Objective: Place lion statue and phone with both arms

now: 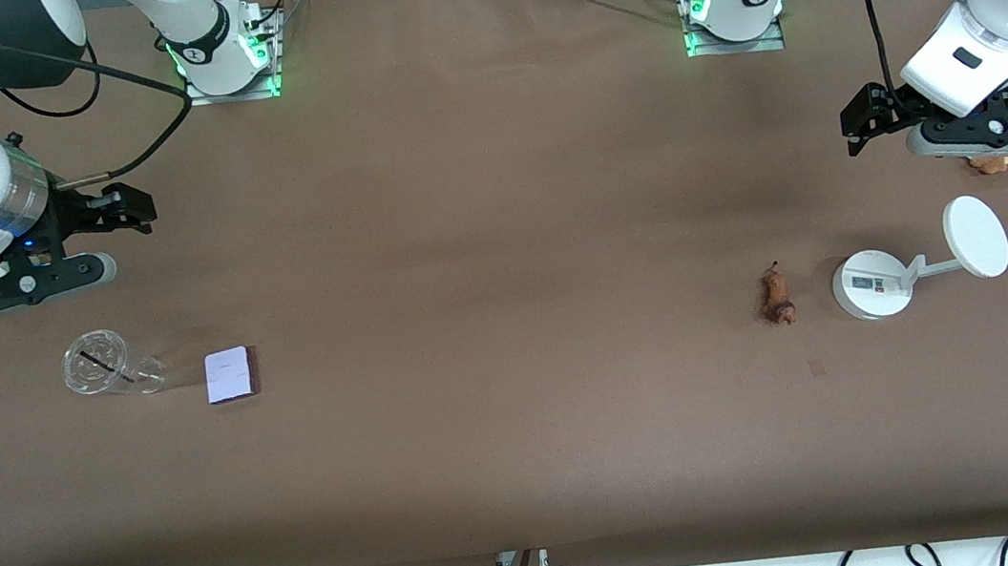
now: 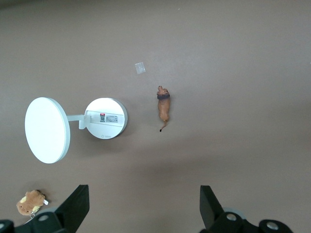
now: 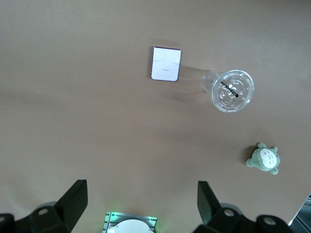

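Both hands were open and empty above the brown counter [image 1: 497, 226]: the left hand [image 1: 990, 129] over a brown plush toy [image 2: 31, 202], the right hand [image 1: 32, 274] near a clear plastic cup [image 1: 100, 364]. Beside that cup lay the flat pale lavender phone [image 1: 230, 374]. The tiny orange-brown lion statue [image 1: 777, 295] lay beside a white round-based stand [image 1: 871, 283].

We've got the lion [image 1: 777, 296], tiny orange-brown with a thin dark tail, lying on the worktop near the left arm's end. The phone [image 1: 230, 374], pale lavender-white, lies flat near the right arm's end.
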